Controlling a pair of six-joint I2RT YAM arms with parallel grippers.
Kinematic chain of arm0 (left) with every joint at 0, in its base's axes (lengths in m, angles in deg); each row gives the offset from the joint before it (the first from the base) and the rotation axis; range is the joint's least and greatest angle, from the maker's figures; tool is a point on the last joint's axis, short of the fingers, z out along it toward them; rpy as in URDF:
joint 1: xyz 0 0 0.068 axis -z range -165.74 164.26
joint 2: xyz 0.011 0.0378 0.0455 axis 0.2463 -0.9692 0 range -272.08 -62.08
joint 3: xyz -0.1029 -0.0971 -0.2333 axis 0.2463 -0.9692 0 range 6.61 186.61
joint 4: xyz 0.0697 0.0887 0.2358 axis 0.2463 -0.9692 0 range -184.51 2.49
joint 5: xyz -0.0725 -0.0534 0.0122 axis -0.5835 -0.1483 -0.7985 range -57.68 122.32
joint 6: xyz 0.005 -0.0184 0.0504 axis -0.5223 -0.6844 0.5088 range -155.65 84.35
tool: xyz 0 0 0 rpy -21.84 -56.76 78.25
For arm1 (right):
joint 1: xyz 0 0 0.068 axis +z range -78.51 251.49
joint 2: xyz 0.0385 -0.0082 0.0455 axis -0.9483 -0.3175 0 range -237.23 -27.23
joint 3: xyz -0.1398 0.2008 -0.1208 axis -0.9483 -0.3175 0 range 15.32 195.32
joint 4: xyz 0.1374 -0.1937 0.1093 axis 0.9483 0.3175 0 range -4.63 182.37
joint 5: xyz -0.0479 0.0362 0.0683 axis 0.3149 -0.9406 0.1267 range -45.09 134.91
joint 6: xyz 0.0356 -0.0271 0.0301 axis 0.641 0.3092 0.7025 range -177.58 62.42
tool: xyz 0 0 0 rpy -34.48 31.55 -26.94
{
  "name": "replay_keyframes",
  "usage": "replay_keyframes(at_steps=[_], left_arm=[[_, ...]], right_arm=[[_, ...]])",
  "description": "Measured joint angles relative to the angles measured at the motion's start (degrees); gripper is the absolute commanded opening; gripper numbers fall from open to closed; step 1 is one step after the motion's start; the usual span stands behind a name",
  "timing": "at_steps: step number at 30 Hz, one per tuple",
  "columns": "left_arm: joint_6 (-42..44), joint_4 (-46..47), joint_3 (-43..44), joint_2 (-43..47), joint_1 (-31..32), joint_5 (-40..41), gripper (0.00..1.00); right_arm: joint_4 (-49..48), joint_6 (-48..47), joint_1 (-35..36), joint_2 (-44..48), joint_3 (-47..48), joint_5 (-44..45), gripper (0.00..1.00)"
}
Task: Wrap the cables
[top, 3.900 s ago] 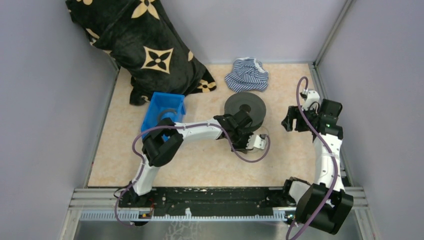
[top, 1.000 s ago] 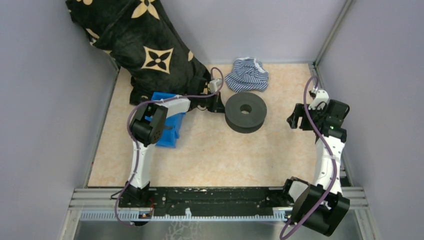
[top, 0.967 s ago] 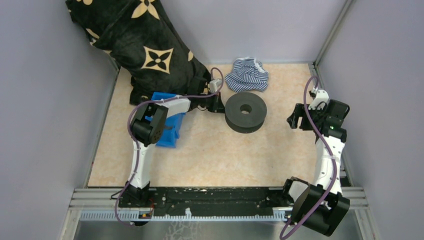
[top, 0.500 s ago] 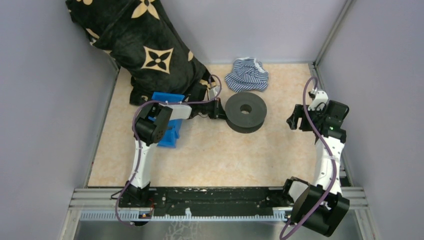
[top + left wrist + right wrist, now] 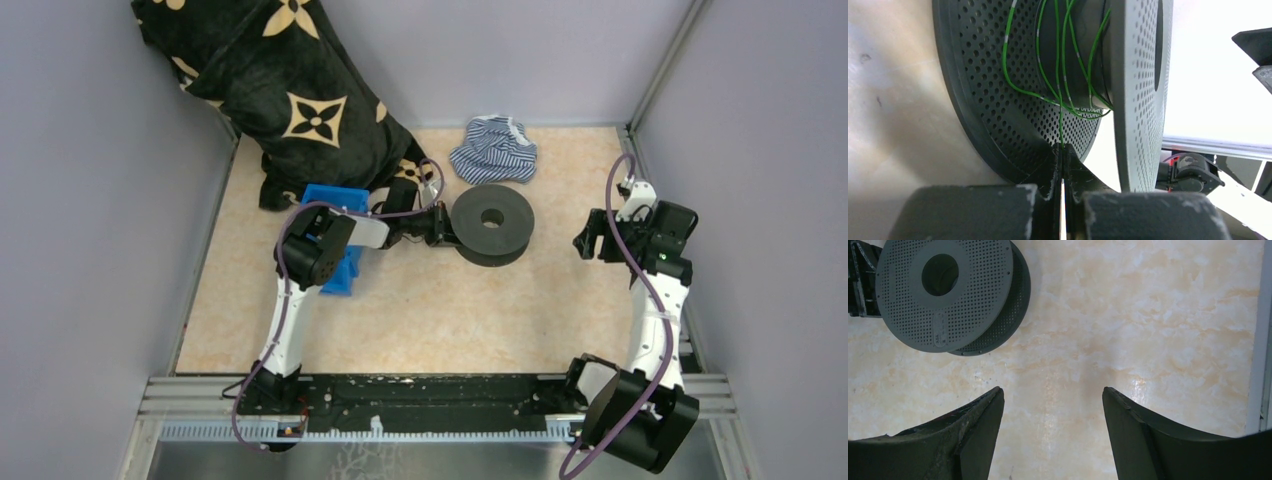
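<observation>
The cables are one thin green wire (image 5: 1063,60) wound in loose turns round the core of a black perforated spool (image 5: 998,100). The spool lies flat near the table's middle (image 5: 491,223) and shows at the upper left of the right wrist view (image 5: 943,290). My left gripper (image 5: 447,222) sits at the spool's left edge, level with the gap between its flanges. Its jaws (image 5: 1062,150) are shut on a strand of the wire that runs straight up to the core. My right gripper (image 5: 592,234) hangs open over bare table to the right of the spool (image 5: 1050,392), holding nothing.
A black blanket with tan flowers (image 5: 290,90) is heaped at the back left. A blue bin (image 5: 335,240) stands under the left arm's elbow. A striped cloth (image 5: 493,150) lies behind the spool. Grey walls close in three sides, and a metal rail (image 5: 420,400) runs along the front.
The left arm has swung its gripper from in front of the spool back and left, up to the spool's left edge. The right arm has stayed still.
</observation>
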Motion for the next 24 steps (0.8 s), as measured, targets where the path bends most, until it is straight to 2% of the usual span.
replay_keyframes(at_steps=[5,8,12,24], left_arm=[[-5.4,4.9,-1.9,-0.6,0.4,-0.5,0.00],[-8.5,7.4,-2.8,-1.0,0.6,-0.7,0.05],[-11.8,10.9,-4.6,-1.0,0.6,-0.9,0.05],[-15.4,14.3,-5.9,-1.1,0.6,-1.3,0.05]], right_arm=[[0.0,0.0,0.0,0.0,0.0,0.0,0.72],[0.0,0.0,0.0,0.0,0.0,0.0,0.72],[0.0,0.0,0.0,0.0,0.0,0.0,0.73],[0.0,0.0,0.0,0.0,0.0,0.0,0.73]])
